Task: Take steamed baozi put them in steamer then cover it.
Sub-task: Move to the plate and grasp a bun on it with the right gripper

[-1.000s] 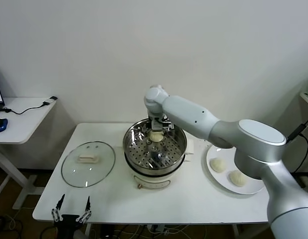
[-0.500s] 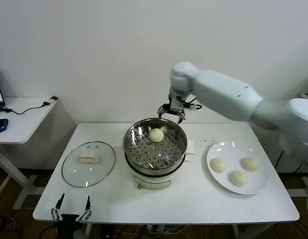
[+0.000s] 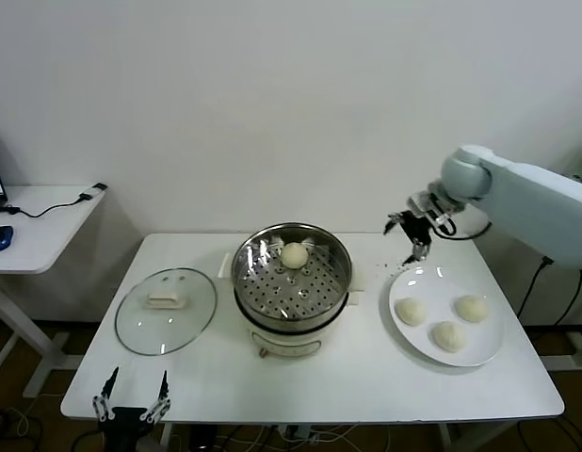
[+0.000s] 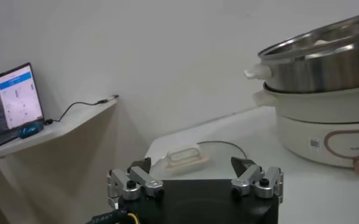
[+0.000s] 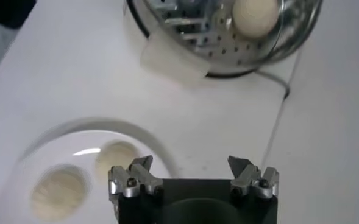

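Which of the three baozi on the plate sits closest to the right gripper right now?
The baozi nearest the steamer: it lies on the plate edge facing the steamer, almost beneath the open right gripper. The other two lie farther away.

Even, diffuse indoor light fills the room, bright with no harsh beam, and the plain white wall shades slightly greyer toward its upper corners in the head view. Shadows are soft: a faint one lies under the round shiny stainless-steel steamer basket on the white bench. The basket's polished wall carries bright streaks of glare, and the round clear glass lid near the bench's left edge shows a pale sheen. In the right wrist view the flat white plate and the bench look soft and out of focus, with washed-out highlights. The left wrist view is sharper, and a laptop screen glows in it.
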Tool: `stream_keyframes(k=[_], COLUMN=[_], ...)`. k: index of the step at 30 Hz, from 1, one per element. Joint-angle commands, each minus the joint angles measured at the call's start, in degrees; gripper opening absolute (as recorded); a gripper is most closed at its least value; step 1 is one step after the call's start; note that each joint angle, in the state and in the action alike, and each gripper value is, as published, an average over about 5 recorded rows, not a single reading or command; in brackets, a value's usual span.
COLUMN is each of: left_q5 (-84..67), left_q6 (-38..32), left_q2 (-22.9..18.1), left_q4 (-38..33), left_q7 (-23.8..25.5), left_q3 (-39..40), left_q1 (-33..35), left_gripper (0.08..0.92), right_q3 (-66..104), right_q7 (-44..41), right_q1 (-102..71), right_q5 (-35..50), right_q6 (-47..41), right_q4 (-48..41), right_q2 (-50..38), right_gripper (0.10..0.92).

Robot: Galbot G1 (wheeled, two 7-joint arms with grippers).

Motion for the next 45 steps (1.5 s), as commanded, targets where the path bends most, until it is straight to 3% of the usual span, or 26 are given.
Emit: stream_keyframes(k=[1,11,31,45], left_q5=[-0.10,-0.04,0.82,1.00], left_q6=[0.03,0.12,0.03,0.01], left_q2=[-0.02,-0.07,-0.48,-0.51], left_q4=[-0.13,0.35,1.46,1.37], left_q7=[-0.02,-0.10,-0.24,-0.32], left_q3=[-0.12,-0.56,-0.32,-0.26], left_q1=[0.14,0.32,0.12,0.13], left_gripper=[0.823,0.823,0.823,0.823], right_q3=[4.88,14.48,17.15,16.20], right_q7=[0.21,0.23,-0.19,-0.80], right_q1=[-10.86,-22.21,-23.23,-20.67], right_q5=[2.77,-4.93,-8.61,-6.03], right_q6=[-10.45,-8.62,-5.87,-5.44], right_q4=[-0.55,-10.21,-18.72,-17.94], right_q2=[-6.54,1.07,8.65,7.72], right_gripper=[0.823,0.823,0.819,0.720])
